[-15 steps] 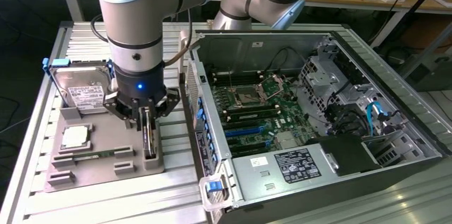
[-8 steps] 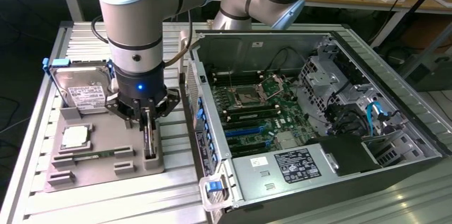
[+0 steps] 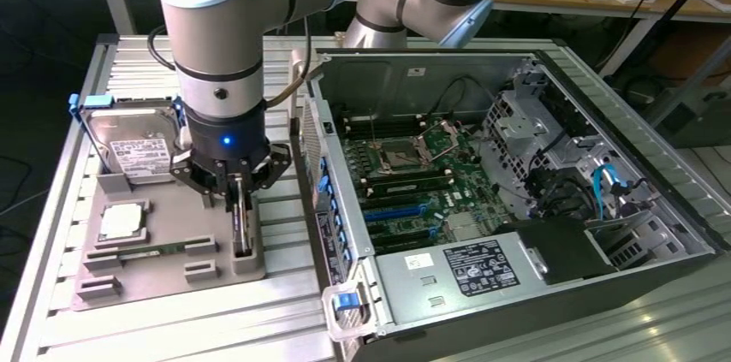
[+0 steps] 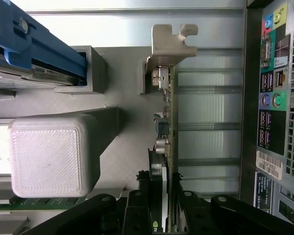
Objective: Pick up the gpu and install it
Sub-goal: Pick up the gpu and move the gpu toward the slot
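Note:
The gpu [image 3: 240,227] is a thin dark card standing on edge in a slot of the grey holder plate [image 3: 171,208], at the exterior view's left of the open computer case [image 3: 457,174]. My gripper [image 3: 235,198] comes down on it from above, its black fingers pressed against both faces of the card. In the wrist view the gpu [image 4: 167,122] runs away from the gripper [image 4: 162,182] edge-on. Its metal bracket [image 4: 169,44] is at the far end, and the fingers [image 4: 146,196] are closed on the near end.
A silver hard drive [image 3: 137,144] with a blue frame stands at the holder's back. A processor chip [image 3: 120,221] and a green memory stick [image 3: 149,251] lie on the holder. The motherboard [image 3: 412,174] with blue card slots [image 3: 395,208] lies in the case. The case's rear ports [image 4: 277,98] are close beside the card.

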`<state>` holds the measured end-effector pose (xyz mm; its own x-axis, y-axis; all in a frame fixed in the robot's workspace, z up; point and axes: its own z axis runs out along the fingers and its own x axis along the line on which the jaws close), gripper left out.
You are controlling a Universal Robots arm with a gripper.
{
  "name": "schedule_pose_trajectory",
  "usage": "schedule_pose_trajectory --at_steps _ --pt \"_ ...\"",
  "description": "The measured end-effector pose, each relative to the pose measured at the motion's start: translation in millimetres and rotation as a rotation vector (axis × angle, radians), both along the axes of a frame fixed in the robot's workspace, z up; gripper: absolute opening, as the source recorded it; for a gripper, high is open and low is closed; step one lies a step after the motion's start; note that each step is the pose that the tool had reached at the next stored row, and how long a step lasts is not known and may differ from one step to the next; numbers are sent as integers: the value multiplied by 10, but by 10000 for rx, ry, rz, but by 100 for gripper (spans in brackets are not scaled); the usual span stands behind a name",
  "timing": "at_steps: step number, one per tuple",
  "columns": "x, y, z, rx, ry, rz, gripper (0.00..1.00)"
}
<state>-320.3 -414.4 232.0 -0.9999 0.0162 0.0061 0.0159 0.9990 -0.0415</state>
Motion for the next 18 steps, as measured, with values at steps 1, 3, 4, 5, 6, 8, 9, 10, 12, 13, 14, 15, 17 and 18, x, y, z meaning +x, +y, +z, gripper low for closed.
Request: schedule_pose_trajectory --at_steps 1,3,4,5,6,8,9,10,12,13,14,15,17,18 --pt "0 0 -2 1 -1 0 27" --pt "0 0 -4 2 -1 0 27" --pt "0 0 -4 2 -1 1 27" --pt "0 0 -4 2 -2 0 27" --pt "1 1 4 6 -7 0 27" --pt "1 1 94 8 -11 1 27" --pt "0 0 150 4 -4 0 27" --pt "0 0 200 4 -5 0 27" --pt "0 0 265 3 -3 0 27" --pt "0 0 290 3 -3 0 27" --pt "0 0 309 2 -2 0 27" --pt "0 0 335 2 -2 0 27" --pt "0 0 387 3 -3 0 27" --pt "0 0 420 2 -2 0 27"
